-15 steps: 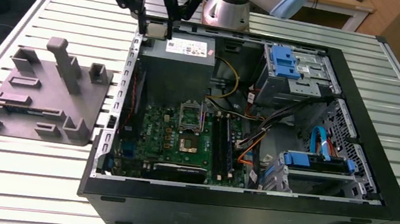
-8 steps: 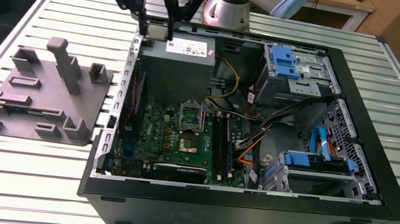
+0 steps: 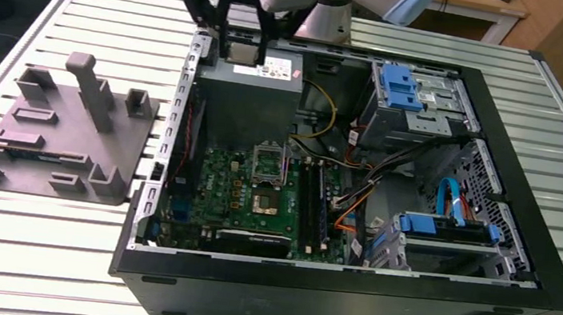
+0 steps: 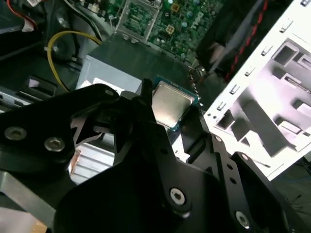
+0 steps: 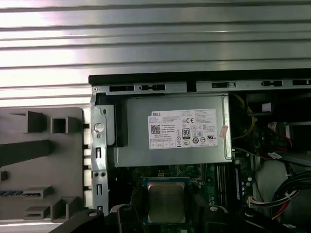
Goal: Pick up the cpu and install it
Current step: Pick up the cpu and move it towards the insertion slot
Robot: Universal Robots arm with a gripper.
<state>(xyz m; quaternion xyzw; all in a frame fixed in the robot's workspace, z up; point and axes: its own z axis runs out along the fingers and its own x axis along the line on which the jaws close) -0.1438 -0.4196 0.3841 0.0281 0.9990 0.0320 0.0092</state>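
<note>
I have the end effector (image 4: 172,103) pinching the cpu (image 4: 170,104) by two opposite edges, its metal top showing in both wrist views; the pickup looks done, and I judge this to be the carry step; the chip hangs above the power supply (image 3: 246,97) inside the open computer case (image 3: 352,283) on the bench (image 3: 33,256); the socket (image 3: 263,202) on the motherboard (image 3: 215,190) lies well apart from it, its frame apparently raised; seating, as I judge it, calls for squaring the chip over that socket, matching its orientation, and a level, gentle descent; any tilt risks the contacts.
</note>
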